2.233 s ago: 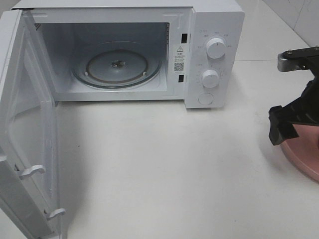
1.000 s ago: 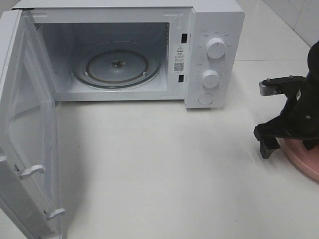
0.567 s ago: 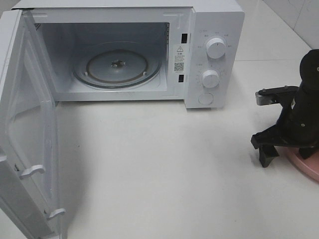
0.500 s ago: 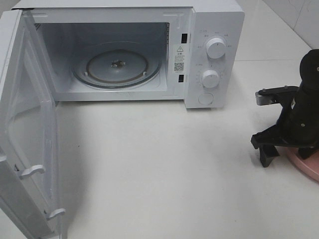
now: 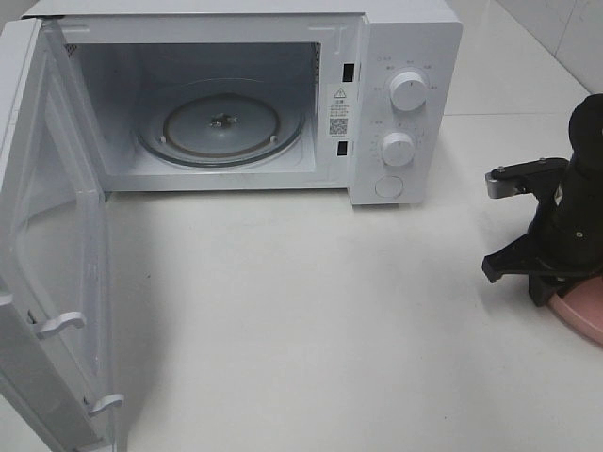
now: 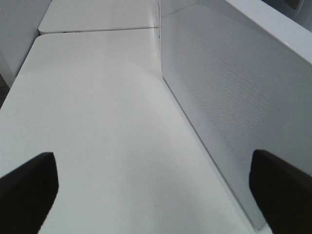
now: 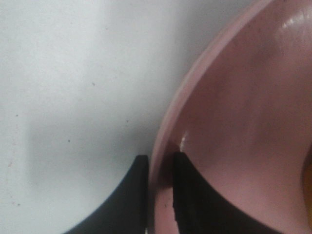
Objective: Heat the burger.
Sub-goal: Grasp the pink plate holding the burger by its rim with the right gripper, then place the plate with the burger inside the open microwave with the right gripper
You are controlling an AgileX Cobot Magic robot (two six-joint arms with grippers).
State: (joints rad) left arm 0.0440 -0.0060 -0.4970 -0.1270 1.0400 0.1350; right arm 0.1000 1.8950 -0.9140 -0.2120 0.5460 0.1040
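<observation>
Whereas half a second ago its fingers stood wide apart, the right hand [image 7: 159, 168] is now clamped on the rim of the pink plate [image 7: 234, 112], one finger outside and one inside, at the right end of the bench [image 5: 311, 311]. Of the burger [image 7: 309, 187] only an orange sliver shows on the plate, presumably its bun. With the left hand [image 6: 153, 195] spread wide and empty and the microwave [image 5: 405, 56] door [image 5: 47, 235] open over a bare turntable [image 5: 221, 122], the plate looks ready to lift and carry in.
</observation>
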